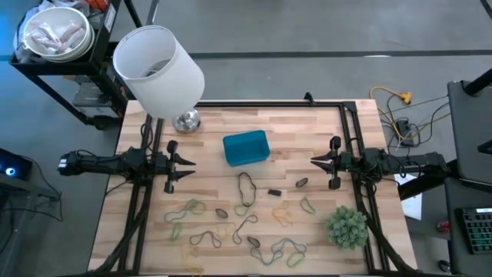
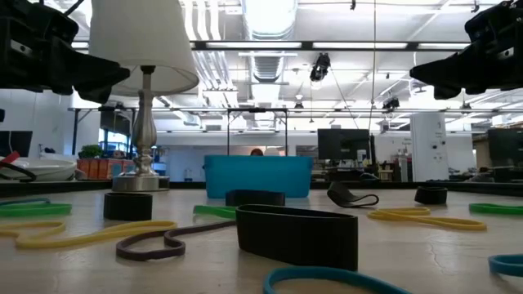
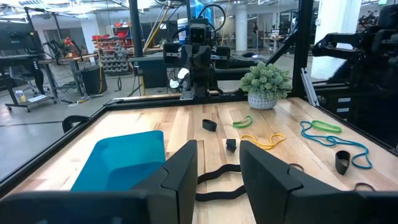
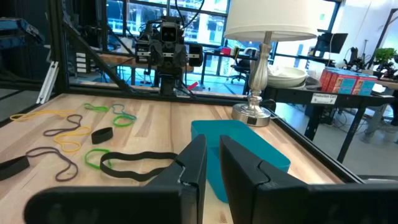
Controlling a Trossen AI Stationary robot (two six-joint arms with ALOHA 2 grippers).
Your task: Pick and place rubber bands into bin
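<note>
The blue bin [image 1: 246,148] stands on the wooden table [image 1: 307,123], a little behind its middle, between my two arms. Rubber bands in green, yellow, tan and dark grey lie loose on the near half, among them a dark loop [image 1: 246,188], a green one [image 1: 307,205] and a yellow one [image 1: 283,215]. My left gripper [image 1: 191,162] hangs level at the left edge, open, and points at the bin [image 3: 121,165]. My right gripper [image 1: 314,161] hangs level at the right edge, with a narrow gap between its fingers and nothing in it.
A lamp with a big white shade [image 1: 157,69] and a metal base [image 1: 186,121] stands at the far left corner. A bushy green plant ball [image 1: 346,227] sits at the near right. A black frame [image 1: 354,131] runs around the table.
</note>
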